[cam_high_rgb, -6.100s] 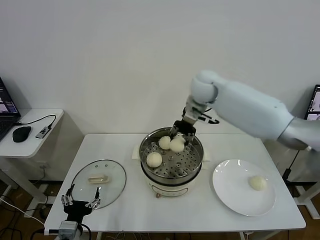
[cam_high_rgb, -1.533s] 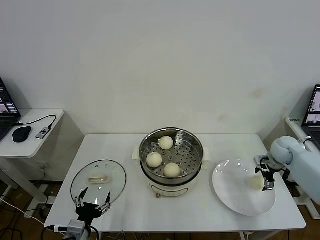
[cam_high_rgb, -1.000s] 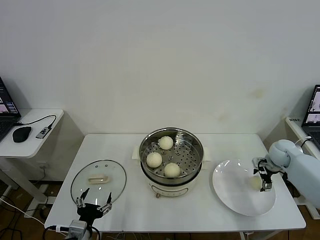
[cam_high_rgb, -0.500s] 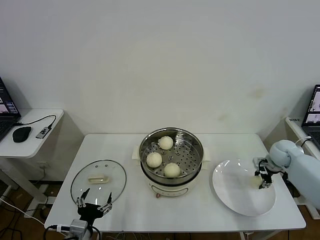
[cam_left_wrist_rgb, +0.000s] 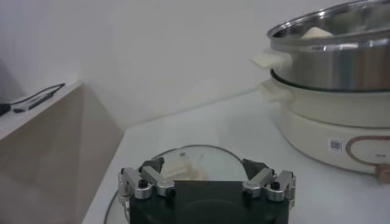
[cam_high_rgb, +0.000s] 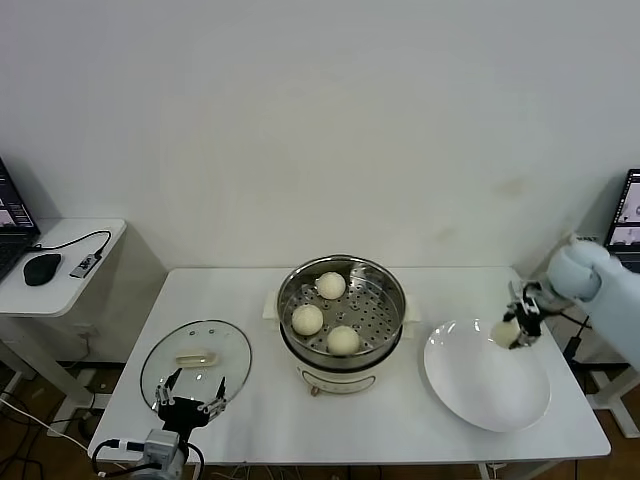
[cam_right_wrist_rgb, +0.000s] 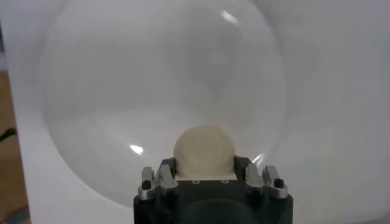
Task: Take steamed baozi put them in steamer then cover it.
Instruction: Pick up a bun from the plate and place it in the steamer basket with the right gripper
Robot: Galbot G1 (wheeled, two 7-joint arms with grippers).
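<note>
Three steamed baozi (cam_high_rgb: 331, 285) (cam_high_rgb: 307, 319) (cam_high_rgb: 343, 340) lie on the perforated tray of the steamer (cam_high_rgb: 390, 300) at the table's middle. A fourth baozi (cam_high_rgb: 505, 332) (cam_right_wrist_rgb: 203, 149) is lifted above the white plate (cam_high_rgb: 487, 385), and my right gripper (cam_high_rgb: 518, 326) (cam_right_wrist_rgb: 204, 165) is shut on it. In the right wrist view the plate (cam_right_wrist_rgb: 122, 91) lies below the held bun. The cover (cam_high_rgb: 197, 365) (cam_left_wrist_rgb: 210, 155), a clear glass lid with a cream handle (cam_high_rgb: 195, 357), rests flat on the table at the left. My left gripper (cam_high_rgb: 190, 392) (cam_left_wrist_rgb: 203, 171) hovers open at the cover's near edge, holding nothing.
A side desk (cam_high_rgb: 60, 275) with a mouse and cable stands at the far left. The steamer's steel wall (cam_left_wrist_rgb: 341, 55) rises close to the cover. A laptop screen (cam_high_rgb: 630, 215) shows at the far right edge. The wall is close behind the table.
My right gripper closed on the last baozi on the plate and raised it off the plate, toward the back. The left gripper stayed open near the cover, shifting only slightly.
</note>
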